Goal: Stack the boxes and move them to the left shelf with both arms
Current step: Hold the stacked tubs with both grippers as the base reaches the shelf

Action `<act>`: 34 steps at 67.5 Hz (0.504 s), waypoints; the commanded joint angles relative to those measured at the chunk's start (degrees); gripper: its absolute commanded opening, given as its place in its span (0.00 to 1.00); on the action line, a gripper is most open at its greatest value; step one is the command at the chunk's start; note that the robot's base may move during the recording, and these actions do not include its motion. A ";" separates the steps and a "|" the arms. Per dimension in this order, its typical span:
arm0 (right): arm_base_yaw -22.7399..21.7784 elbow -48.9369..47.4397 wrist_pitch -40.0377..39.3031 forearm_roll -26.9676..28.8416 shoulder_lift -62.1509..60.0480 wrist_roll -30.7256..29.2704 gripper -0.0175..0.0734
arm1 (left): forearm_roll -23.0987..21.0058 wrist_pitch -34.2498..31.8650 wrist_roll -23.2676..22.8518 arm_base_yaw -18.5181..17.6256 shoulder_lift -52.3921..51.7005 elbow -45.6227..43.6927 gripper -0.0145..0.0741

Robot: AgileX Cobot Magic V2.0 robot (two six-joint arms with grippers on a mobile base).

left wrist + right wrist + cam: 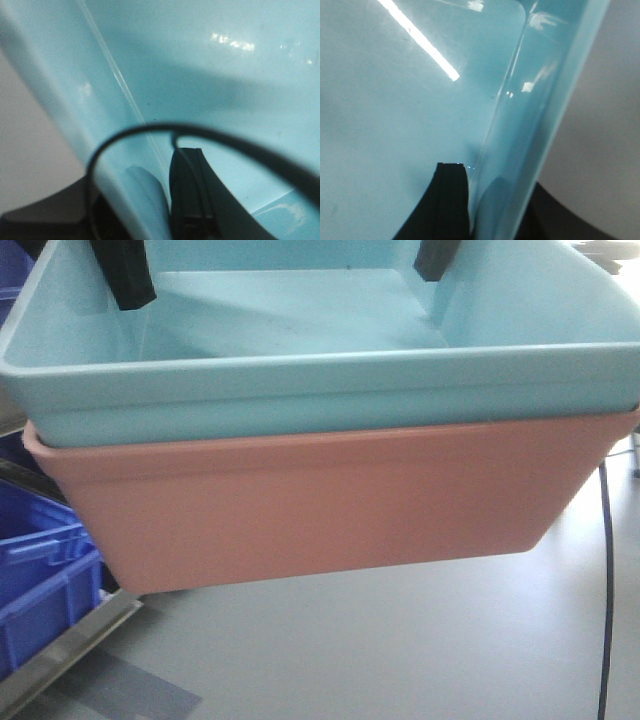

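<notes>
Bins: two. One blue bin (300,380) sits nested inside one pink bin (320,500), the blue rim just above the pink rim.
Stack position: it fills the front view, right of the shelf rail (65,655) and over a grey surface (380,660). Whether its base touches that surface cannot be told.
Fingers in front view: two, both black and inside the blue bin. One is at the left wall (122,275) and one at the right wall (435,260).
Left gripper (145,200): one finger inside and one outside, jaws clamped on the blue bin's side wall.
Right gripper (495,200): the same hold on the opposite wall, one finger on each face.
Cable (225,142): one black loop arching across the left wrist view.
Cord (605,590): one dark line hanging at the right edge.
Crates (40,580): dark blue, at the left behind the rail. One is plain and more blue shows above it, so the count is unclear.
</notes>
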 commanded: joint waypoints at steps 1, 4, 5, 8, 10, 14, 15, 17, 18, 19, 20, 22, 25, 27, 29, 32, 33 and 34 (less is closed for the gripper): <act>1.75 -2.11 -5.87 8.58 -2.75 -1.67 0.25 | -14.86 -6.49 3.33 -1.75 -3.15 -3.06 0.16; 1.75 -2.11 -5.87 8.58 -2.75 -1.67 0.25 | -14.86 -6.49 3.33 -1.75 -3.15 -3.06 0.16; 1.75 -2.11 -5.87 8.58 -2.75 -1.67 0.25 | -14.86 -6.49 3.33 -1.75 -3.15 -3.06 0.16; 1.75 -2.11 -5.87 8.58 -2.75 -1.67 0.25 | -14.86 -6.49 3.33 -1.75 -3.15 -3.06 0.16; 1.75 -2.11 -5.87 8.58 -2.75 -1.67 0.25 | -14.86 -6.49 3.33 -1.75 -3.15 -3.06 0.16; 1.75 -2.11 -5.87 8.58 -2.75 -1.67 0.25 | -15.06 -6.49 3.33 -1.75 -3.15 -3.06 0.16; 1.75 -2.11 -5.87 8.58 -2.75 -1.67 0.25 | -15.20 -6.49 3.33 -1.75 -3.15 -3.06 0.16; 1.75 -2.11 -5.87 8.58 -2.75 -1.67 0.25 | -15.43 -6.49 3.33 -1.75 -3.15 -3.06 0.16; 1.75 -2.11 -5.87 8.58 -2.75 -1.67 0.25 | -15.43 -6.49 3.33 -1.75 -3.15 -3.06 0.16; 1.75 -2.11 -5.87 8.58 -2.75 -1.67 0.25 | -15.43 -6.49 3.33 -1.75 -3.15 -3.06 0.16; 1.75 -2.11 -5.87 8.58 -2.75 -1.67 0.25 | -15.43 -6.49 3.33 -1.75 -3.15 -3.06 0.16; 1.75 -2.11 -5.81 8.58 -2.75 -1.67 0.25 | -15.43 -6.49 3.33 -1.75 -3.15 -3.06 0.16; 1.75 -2.11 -5.81 8.58 -2.75 -1.67 0.25 | -15.43 -6.49 3.33 -1.75 -3.15 -3.06 0.16; 1.75 -2.11 -5.81 8.58 -2.75 -1.67 0.25 | -15.43 -6.49 3.33 -1.75 -3.15 -3.06 0.16; 1.75 -2.11 -5.81 8.58 -2.75 -1.67 0.25 | -15.43 -6.49 3.33 -1.75 -3.15 -3.06 0.16; 1.75 -2.11 -5.81 8.58 -2.75 -1.67 0.25 | -15.43 -6.49 3.33 -1.75 -3.15 -3.06 0.16; 1.75 -2.11 -5.81 8.58 -2.75 -1.67 0.25 | -15.43 -6.49 3.33 -1.75 -3.15 -3.06 0.16; 1.75 -2.11 -5.81 8.58 -2.75 -1.67 0.25 | -15.43 -6.49 3.33 -1.75 -3.15 -3.06 0.16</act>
